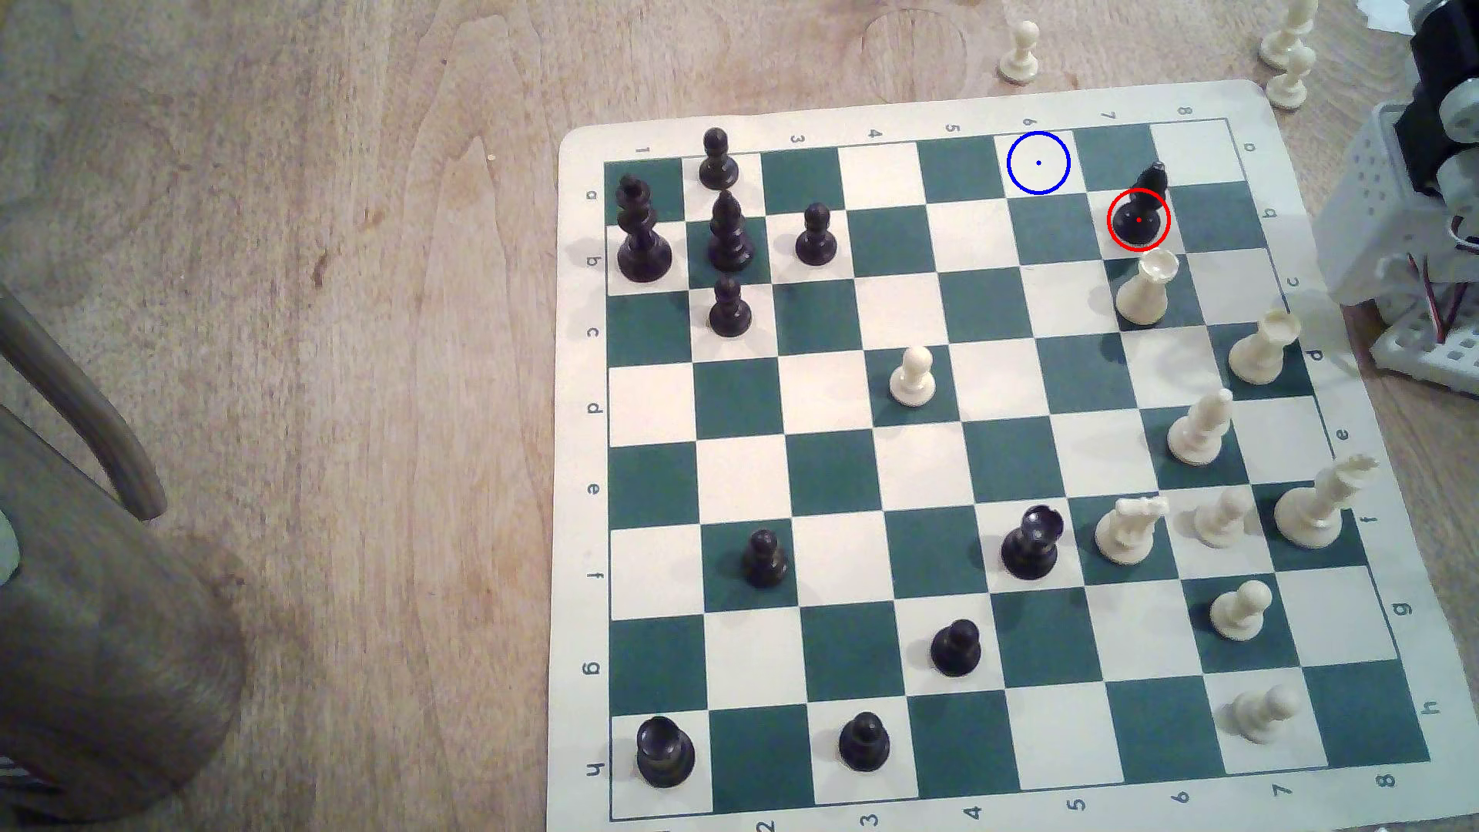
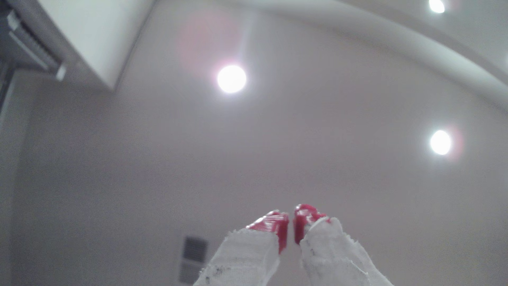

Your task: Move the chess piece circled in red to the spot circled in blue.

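Gripper [image 2: 291,220] is aimed up at a slant, red tips pretty much pinched together with just a sliver between, nothing in them. Arm base [image 1: 1432,160] is parked at the exterior view's right edge.

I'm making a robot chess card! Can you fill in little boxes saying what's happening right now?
piece to move: black bishop, in the red ring
goal: cream square in the blue ring, bare
nearest neighbour: white rook, on the next square nearer the camera
claw: red tips almost together, pointing at the ceiling
progress: bishop not yet picked up
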